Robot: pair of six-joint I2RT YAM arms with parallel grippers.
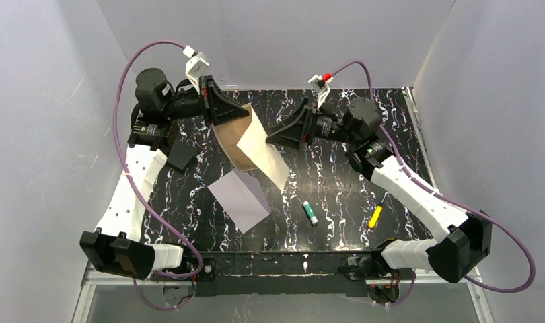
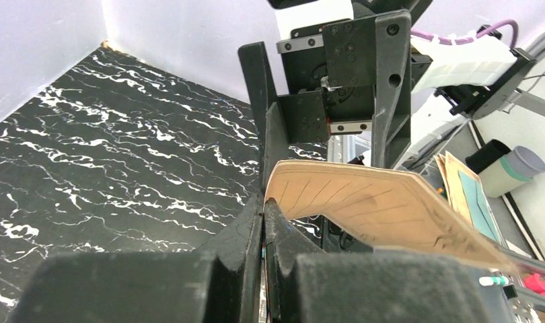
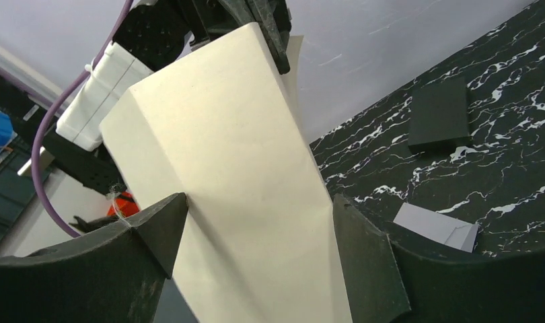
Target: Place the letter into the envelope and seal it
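We hold the letter (image 1: 254, 145) above the far table (image 1: 337, 182): left gripper (image 1: 221, 116) pinching one edge, right gripper (image 1: 275, 138) spread around the free end. Light and floppy, it likely wants a second pinch near that end. The envelope (image 1: 239, 200) lies flat, nearer.

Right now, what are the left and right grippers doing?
Left gripper: shut on the letter.
Right gripper: open, its jaws on either side of the letter.
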